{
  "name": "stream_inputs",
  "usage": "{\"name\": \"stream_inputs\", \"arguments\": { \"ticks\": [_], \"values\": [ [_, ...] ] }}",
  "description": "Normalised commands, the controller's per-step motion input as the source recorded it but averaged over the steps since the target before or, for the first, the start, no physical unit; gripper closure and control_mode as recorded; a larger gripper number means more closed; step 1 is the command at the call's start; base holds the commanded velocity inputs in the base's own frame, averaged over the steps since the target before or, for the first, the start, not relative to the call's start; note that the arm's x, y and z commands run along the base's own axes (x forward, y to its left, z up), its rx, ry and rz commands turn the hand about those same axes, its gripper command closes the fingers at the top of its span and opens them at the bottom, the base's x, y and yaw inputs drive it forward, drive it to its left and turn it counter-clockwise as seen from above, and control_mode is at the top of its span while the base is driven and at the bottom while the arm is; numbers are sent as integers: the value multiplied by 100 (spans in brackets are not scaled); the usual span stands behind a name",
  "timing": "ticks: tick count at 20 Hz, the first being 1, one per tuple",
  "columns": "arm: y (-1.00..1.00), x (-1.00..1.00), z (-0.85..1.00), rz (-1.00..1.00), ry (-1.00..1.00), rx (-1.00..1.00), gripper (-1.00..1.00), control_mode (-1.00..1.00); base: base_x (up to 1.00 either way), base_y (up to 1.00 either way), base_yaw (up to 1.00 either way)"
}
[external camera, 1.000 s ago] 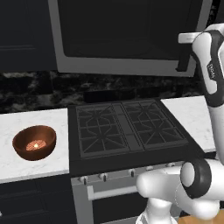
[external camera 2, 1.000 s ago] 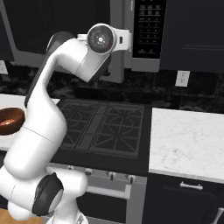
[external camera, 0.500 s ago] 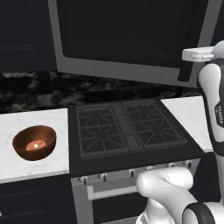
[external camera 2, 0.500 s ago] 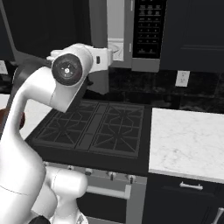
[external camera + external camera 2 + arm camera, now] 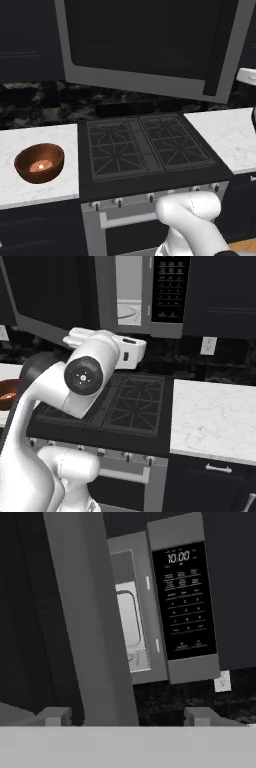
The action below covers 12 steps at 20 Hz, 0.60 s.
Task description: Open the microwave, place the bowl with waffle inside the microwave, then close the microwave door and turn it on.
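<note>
Microwave door is hanging partly open; its free edge with the black handle is standing out from the microwave, showing a strip of light interior and the button panel beyond.

Fingers are standing wide apart and holding nothing, with the door's edge just ahead and rising between them, apparently not touching.

Progress, as judged: opening is begun, not finished. Bowl with waffle is sitting on the surface far off to the left of the fingers and lower, untouched. Loading, closing and switching on are all pending.

Versus earlier frames: a second ago the door looked almost closed; now it is swung further out. The arm is sitting lower and further back from the microwave than a second ago.
</note>
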Motion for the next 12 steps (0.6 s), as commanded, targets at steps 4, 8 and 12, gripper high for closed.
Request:
{"name": "stream_inputs", "arguments": {
  "ticks": [4,8,12],
  "values": [
    [-97,29,8,4,23,17,-100,-100,0,0,0],
    [-92,47,-9,14,14,24,-100,-100,0,0,0],
    [-46,74,0,3,17,29,-100,-100,0,0,0]
  ]
}}
